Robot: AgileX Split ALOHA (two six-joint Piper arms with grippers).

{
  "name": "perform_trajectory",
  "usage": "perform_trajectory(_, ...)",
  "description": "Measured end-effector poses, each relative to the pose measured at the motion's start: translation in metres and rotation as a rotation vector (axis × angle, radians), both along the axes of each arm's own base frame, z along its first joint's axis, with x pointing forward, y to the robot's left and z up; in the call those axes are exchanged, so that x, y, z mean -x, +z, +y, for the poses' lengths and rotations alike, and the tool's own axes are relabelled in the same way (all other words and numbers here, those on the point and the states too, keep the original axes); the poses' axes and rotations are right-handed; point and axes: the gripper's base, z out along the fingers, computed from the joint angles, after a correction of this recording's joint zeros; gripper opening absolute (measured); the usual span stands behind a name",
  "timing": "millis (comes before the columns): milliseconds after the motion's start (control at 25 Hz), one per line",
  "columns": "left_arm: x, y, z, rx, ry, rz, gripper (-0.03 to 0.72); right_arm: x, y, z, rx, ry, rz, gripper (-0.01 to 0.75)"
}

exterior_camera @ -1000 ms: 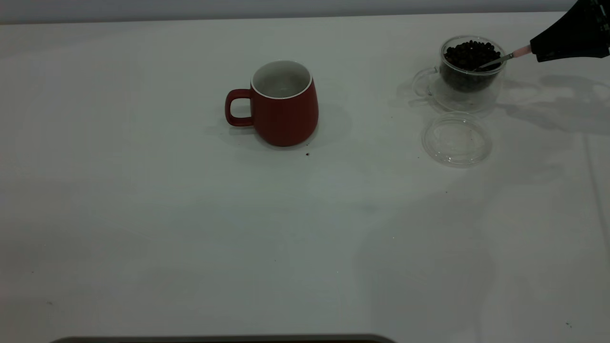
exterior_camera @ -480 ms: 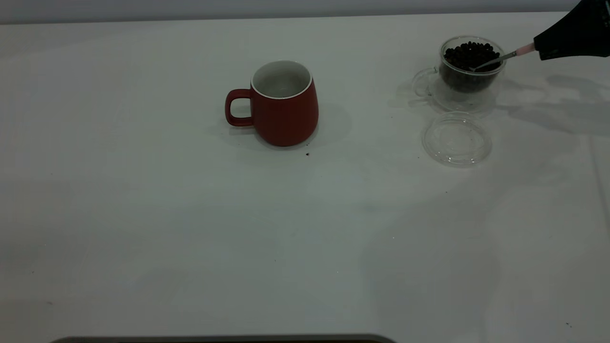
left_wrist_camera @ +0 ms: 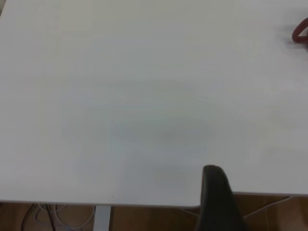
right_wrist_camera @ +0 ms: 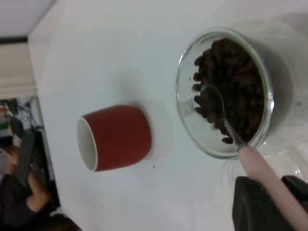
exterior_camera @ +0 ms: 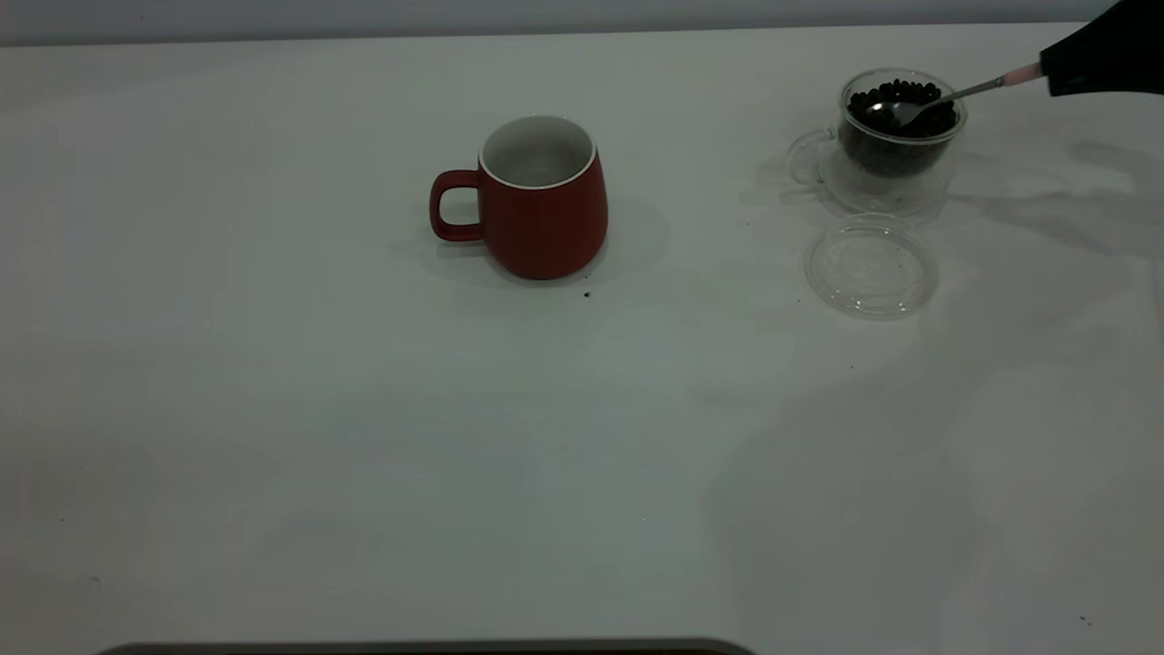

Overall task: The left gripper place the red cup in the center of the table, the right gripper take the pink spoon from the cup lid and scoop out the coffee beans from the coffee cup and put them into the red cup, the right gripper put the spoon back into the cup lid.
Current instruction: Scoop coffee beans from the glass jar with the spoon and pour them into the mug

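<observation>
The red cup [exterior_camera: 546, 218] stands upright on the table [exterior_camera: 364, 437] near its middle, handle to the left, and shows in the right wrist view [right_wrist_camera: 120, 137]. Far right, the coffee cup [exterior_camera: 896, 150] holds coffee beans [exterior_camera: 900, 95]. My right gripper [exterior_camera: 1048, 75] is shut on the pink spoon [exterior_camera: 968, 91] by its pink handle [right_wrist_camera: 269, 183]. The spoon's silver bowl [right_wrist_camera: 211, 98] lies over the beans [right_wrist_camera: 240, 82] inside the glass rim. The cup lid [exterior_camera: 871, 266] lies bare in front of the coffee cup. My left gripper [left_wrist_camera: 216, 199] is parked at the table's edge, far from the cup's handle [left_wrist_camera: 301, 32].
A loose dark speck [exterior_camera: 587, 294] lies just in front of the red cup. A dark bar [exterior_camera: 427, 648] runs along the near edge. A person [right_wrist_camera: 14, 192] sits beyond the table. Cables [left_wrist_camera: 53, 216] hang below the table's edge.
My right gripper has drawn back to the right and slightly up. The spoon's bowl has risen from among the beans to lie over them.
</observation>
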Motion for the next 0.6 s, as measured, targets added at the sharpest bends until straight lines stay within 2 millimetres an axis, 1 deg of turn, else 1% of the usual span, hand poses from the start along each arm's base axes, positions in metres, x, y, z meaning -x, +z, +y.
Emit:
perform_trajectory(200, 0.000, 0.000, 0.000, 0.000, 0.000, 0.000, 0.505, 0.005, -0.002, -0.015, -0.027, -0.046, 0.021, 0.102)
perform_trajectory(440, 0.000, 0.000, 0.000, 0.000, 0.000, 0.000, 0.505, 0.003, -0.001, -0.015, -0.055, -0.076, 0.030, 0.102)
perform_trajectory(600, 0.000, 0.000, 0.000, 0.000, 0.000, 0.000, 0.505, 0.003, 0.000, -0.015, -0.078, -0.109, 0.068, 0.102)
